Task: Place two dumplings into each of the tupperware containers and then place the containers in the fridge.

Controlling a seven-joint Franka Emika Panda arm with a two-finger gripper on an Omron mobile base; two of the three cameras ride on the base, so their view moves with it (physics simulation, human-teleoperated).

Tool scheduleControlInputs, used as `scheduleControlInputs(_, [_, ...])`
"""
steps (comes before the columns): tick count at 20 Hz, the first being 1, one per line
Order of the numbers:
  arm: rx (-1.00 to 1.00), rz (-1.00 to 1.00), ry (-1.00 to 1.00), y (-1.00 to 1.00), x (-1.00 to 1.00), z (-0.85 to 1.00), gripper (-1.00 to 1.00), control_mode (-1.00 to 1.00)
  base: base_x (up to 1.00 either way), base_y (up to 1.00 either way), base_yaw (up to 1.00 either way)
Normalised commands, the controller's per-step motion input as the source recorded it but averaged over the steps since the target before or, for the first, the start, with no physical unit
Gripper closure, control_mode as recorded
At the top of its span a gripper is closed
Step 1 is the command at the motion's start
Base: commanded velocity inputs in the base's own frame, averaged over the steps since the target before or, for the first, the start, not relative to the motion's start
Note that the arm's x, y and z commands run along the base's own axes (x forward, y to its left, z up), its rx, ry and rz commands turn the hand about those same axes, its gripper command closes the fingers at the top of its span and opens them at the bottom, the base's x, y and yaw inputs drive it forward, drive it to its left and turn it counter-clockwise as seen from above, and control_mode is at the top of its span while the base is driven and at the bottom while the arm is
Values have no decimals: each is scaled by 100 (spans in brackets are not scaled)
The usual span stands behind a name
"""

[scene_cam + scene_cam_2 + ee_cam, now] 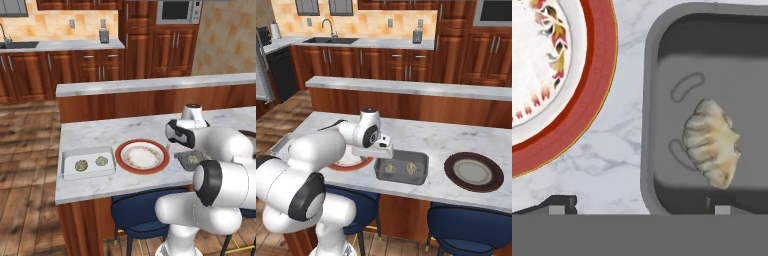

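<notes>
Marble-look counter (100, 135), white with grey veining, on a reddish wood island with a raised back ledge. White tupperware container (88, 162), shallow rectangle with rounded corners, sits at the counter's left end; two lumpy olive-beige dumplings (81, 165) (101, 161) lie side by side in it. Just beside it stands the red-rimmed plate (142, 156), round, with a white centre and a floral band. Dark grey tupperware container (402, 167), the same tray shape and matte, holds two pale dumplings (390, 168) (411, 168), apart from each other. In the hand view one is a pleated crescent, cream with tan folds (712, 143). Gripper (639, 205) hangs above the grey tray's near-left edge, fingers spread wide with nothing between them, one tip (561, 205) over marble and the other over the tray floor. Brown-rimmed plate (473, 171) sits further right, well apart. Blue stools (468, 230) are tucked under the counter. Behind: wood cabinets, tan tiled backsplash, sink (330, 40), built-in microwave (178, 11), plank floor.
</notes>
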Motion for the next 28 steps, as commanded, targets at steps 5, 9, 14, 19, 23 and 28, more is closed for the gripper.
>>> scheduleControlInputs(5, [0, 4, -3, 0, 4, -41, -100, -100, 0, 0, 0])
scheduleControlInputs(9, [0, 2, -5, -5, 5, -28, -100, -100, 0, 0, 0])
scheduleControlInputs(14, [0, 2, -5, -8, 7, -33, -100, -100, 0, 0, 0])
scheduleControlInputs(19, [0, 2, -4, 0, 0, -31, -100, -100, 0, 0, 0])
scheduleControlInputs(23, [0, 1, -2, 0, 0, -15, -100, -100, 0, 0, 0])
scheduleControlInputs(28, [0, 0, 0, 0, 0, -2, 100, -100, 0, 0, 0])
